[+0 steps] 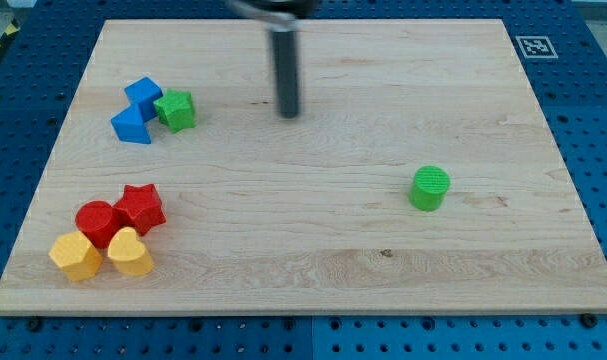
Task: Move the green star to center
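The green star [175, 110] lies near the view's upper left on the wooden board [303, 270]. It touches a blue block [143, 94] on its left, and a second blue block [132, 125] sits just below that one. My tip [288, 113] rests on the board well to the right of the green star, apart from every block, at about the same height in the view. The rod rises from it toward the view's top edge.
A green cylinder [429, 188] stands at the right of centre. At the lower left sit a red star [140, 208], a red cylinder [97, 222], a yellow hexagon [75, 256] and a yellow heart [130, 252], packed together.
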`<action>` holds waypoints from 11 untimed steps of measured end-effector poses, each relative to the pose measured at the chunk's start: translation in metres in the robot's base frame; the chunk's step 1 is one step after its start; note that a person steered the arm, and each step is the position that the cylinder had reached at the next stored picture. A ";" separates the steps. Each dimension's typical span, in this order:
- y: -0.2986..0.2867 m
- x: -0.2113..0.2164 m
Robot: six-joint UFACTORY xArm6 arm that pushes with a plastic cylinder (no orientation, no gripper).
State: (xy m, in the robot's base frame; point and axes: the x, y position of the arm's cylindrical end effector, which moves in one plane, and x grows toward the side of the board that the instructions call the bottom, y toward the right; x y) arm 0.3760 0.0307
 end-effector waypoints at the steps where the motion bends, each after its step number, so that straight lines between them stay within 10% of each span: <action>1: 0.120 0.020; 3: 0.207 0.130; 11: 0.004 0.110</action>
State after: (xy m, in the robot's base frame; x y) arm 0.4859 0.0342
